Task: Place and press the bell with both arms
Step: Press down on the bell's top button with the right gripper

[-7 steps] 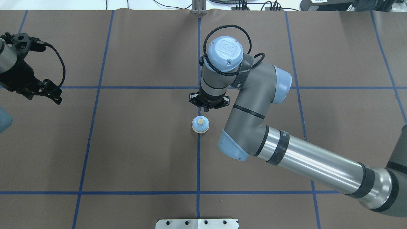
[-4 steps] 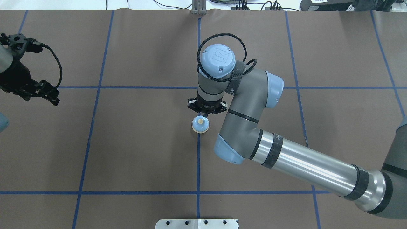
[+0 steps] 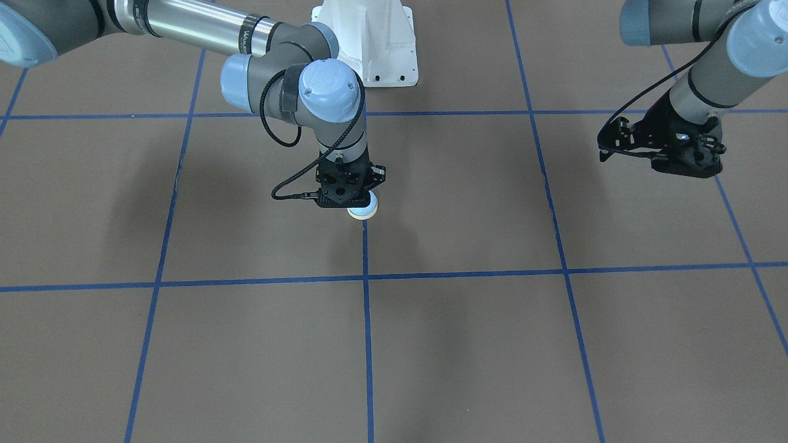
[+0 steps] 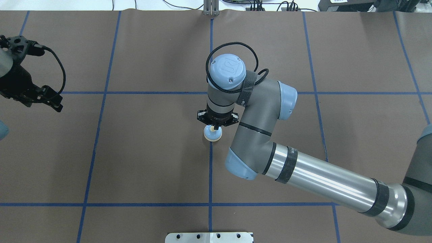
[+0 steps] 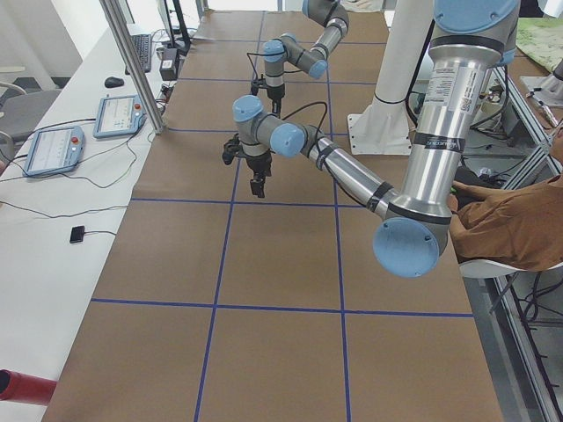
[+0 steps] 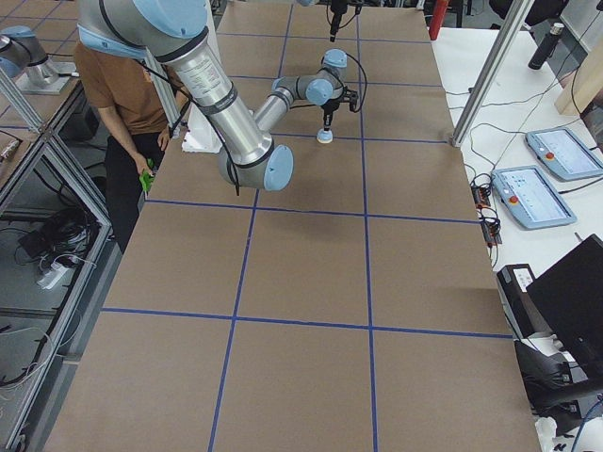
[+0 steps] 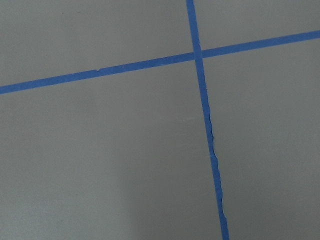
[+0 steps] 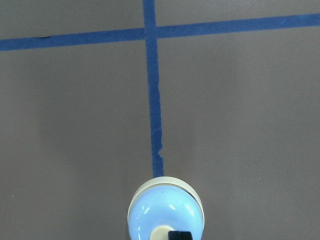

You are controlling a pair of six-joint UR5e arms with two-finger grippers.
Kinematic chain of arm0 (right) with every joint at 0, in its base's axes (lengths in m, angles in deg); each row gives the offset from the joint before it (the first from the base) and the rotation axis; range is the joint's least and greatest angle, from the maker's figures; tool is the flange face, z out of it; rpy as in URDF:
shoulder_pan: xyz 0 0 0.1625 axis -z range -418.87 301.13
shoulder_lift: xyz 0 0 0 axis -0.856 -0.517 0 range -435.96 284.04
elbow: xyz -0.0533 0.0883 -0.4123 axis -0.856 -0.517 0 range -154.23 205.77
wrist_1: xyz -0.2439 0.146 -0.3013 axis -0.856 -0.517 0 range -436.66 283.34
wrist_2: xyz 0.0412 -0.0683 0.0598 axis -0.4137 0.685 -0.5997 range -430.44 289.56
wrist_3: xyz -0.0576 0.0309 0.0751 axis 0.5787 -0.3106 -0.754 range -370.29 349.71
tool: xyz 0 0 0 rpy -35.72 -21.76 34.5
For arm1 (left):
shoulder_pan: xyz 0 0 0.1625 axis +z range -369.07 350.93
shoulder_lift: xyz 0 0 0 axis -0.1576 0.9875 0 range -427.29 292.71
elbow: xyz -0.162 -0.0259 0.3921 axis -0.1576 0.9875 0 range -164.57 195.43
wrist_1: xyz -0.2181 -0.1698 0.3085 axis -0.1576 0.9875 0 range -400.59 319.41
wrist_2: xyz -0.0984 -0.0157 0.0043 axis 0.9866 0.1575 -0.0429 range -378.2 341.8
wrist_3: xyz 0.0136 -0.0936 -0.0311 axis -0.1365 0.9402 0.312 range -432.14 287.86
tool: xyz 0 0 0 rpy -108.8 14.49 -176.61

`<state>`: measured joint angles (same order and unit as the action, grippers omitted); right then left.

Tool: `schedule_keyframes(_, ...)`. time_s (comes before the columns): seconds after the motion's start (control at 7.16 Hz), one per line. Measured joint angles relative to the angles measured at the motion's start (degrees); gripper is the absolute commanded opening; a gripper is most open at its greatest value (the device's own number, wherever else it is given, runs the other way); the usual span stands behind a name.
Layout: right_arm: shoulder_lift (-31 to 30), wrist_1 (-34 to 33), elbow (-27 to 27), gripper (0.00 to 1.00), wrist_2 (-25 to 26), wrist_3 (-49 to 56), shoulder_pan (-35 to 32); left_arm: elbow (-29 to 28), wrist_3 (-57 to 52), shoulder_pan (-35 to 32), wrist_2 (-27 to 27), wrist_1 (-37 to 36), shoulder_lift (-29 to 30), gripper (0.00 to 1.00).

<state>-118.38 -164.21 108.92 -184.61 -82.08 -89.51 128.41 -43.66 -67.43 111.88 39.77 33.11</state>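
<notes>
- Bell point(image 4: 212, 135) stands upright on the brown table point(image 4: 152, 158). It sits on the blue tape line point(image 4: 210, 175) that runs down the middle. A crossing of tape lines lies a little beyond the bell, on the side away from the robot.
- Right gripper point(image 4: 213, 127) hangs directly over the bell and points straight down. Its two fingers are pressed together into one narrow tip and they grasp nothing. In the right wrist view the black fingertip point(image 8: 179, 235) lies on the cream button point(image 8: 159, 234) on top of the bell and seems to touch it.
- Right arm point(image 4: 320, 175) reaches to the bell from the robot's right side, with its wrist bent above the bell.
- White pedestal base point(image 3: 369, 43) stands behind the bell, on the robot's side.
- Left gripper point(image 4: 57, 102) hovers well apart from the bell, on the robot's left, with nothing in it. Its fingers stand wide open.
</notes>
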Motion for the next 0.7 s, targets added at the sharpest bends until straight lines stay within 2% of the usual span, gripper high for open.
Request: schedule_keyframes(0.7,0.4,0.1,-0.8,0.00,0.1,-0.7,0.6,0.1,0.0,0.0,-0.1,0.0,0.0,0.99)
